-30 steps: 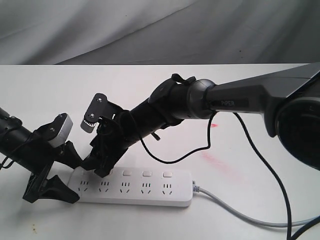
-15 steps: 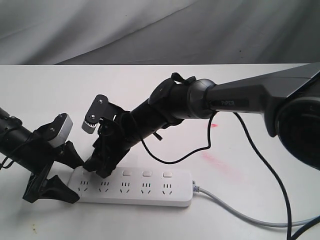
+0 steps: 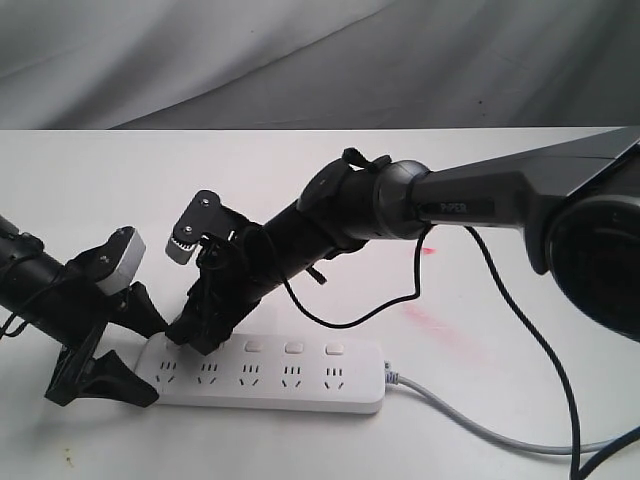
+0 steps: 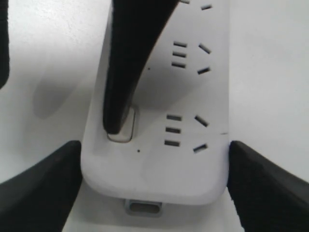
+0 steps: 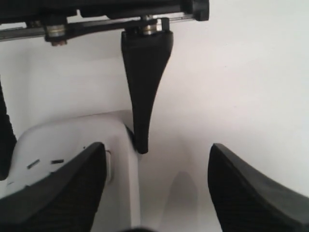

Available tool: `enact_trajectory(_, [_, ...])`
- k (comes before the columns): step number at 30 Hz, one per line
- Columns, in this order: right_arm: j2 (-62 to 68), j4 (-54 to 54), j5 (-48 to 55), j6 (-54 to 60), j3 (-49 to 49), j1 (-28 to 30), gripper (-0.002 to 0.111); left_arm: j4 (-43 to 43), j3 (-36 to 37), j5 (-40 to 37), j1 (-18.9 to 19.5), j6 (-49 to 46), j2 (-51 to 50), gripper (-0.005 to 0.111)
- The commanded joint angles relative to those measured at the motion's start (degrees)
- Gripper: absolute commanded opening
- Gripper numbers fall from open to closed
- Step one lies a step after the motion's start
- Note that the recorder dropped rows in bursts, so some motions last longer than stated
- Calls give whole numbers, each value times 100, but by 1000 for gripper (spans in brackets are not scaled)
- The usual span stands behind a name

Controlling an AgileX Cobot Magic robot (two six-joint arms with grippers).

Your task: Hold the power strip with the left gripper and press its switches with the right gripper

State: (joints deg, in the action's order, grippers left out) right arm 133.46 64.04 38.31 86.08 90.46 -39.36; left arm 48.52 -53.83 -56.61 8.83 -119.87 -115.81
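On the table [image 3: 90, 180]: white top; both my arms work at its near left part.
Strip [image 3: 300, 385]: lies flat by the near edge, sockets up, long axis left to right, with the cord [image 3: 470, 425] leaving its right end.
Right gripper [image 3: 198, 330]: reaches across from the right to the strip's left end. The jaws are spread wide and hold nothing. One finger [image 4: 120, 72] stands tip-down on the end switch, and the other hangs over bare table on the far side.
Left gripper [image 3: 142, 355]: astride the strip's left end, one finger against the far edge and one against the near edge, clamped across its width.
Switches [image 3: 294, 347]: a row along the far edge. Three show bare to the right of my right gripper. The end switch [image 4: 129, 128] is under my fingertip; I cannot tell whether it is pushed in.
Relation: the switches not under my finger all lie rightward along the strip's long axis. I judge the next press needs a lift and a step right, with the left clamp holding the strip in place.
Change: since a second ago my right gripper has sunk slightly and shifted right onto the end switch. The strip and left gripper have not moved.
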Motion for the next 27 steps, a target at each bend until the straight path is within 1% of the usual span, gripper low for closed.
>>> enact_trajectory(1, [121, -468, -330, -143, 2, -64, 57, -436, 28, 266, -40, -12, -51, 56])
enact_trajectory(6, [176, -786, -318, -543, 2, -142, 57, -424, 28, 266, -40, -12, -51, 56])
enact_trajectory(13, [202, -1003, -294, -612, 2, -201, 57, -424, 28, 266, -40, -12, -51, 56])
enact_trajectory(18, [202, -2041, -177, -1437, 2, -225, 57, -424, 28, 266, -40, -12, -51, 56])
enact_trajectory(22, [202, -2469, -149, -1746, 2, -225, 57, -424, 28, 266, -40, -12, -51, 56])
enact_trajectory(25, [202, -2460, -140, -1747, 2, -225, 57, -424, 28, 266, -40, -12, -51, 56])
enact_trajectory(27, [171, -2238, -126, -1734, 2, -225, 57, -424, 28, 266, -40, -12, -51, 56])
